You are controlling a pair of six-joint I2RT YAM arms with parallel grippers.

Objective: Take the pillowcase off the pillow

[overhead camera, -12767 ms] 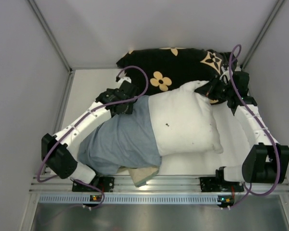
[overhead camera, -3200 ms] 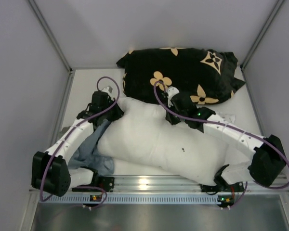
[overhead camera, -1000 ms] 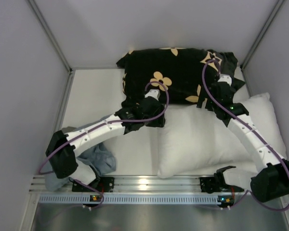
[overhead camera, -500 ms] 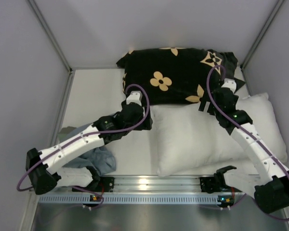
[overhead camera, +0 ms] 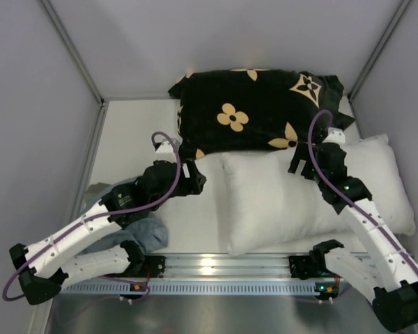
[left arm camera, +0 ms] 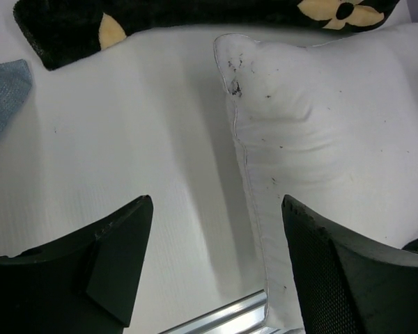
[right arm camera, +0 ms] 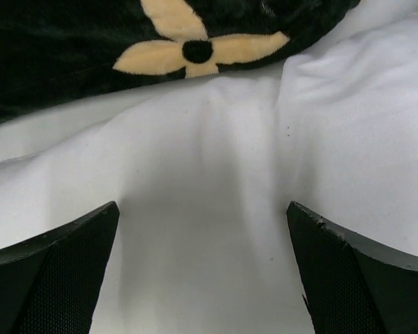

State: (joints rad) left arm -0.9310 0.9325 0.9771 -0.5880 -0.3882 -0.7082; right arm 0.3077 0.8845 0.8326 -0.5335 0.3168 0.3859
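Matt white cloth pillow (overhead camera: 279,202), seemingly plush black pillow (overhead camera: 261,104)

Black flowered pillow (overhead camera: 258,108) on white table (overhead camera: 132,139).

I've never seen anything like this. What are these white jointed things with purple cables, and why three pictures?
They are two robot arms bolted to the near edge of a table. The wide picture looks down from above and behind them. The other two come from a small camera on each wrist, so the dark shapes at the bottom are that arm's own claw fingers. The left claw is open over bare table, beside a plain white pillow. The right claw is open just above that pillow. Neither holds anything. A black pillow with tan flowers lies at the far side. A crumpled grey-blue pillowcase lies near the left arm's base, off the white pillow.
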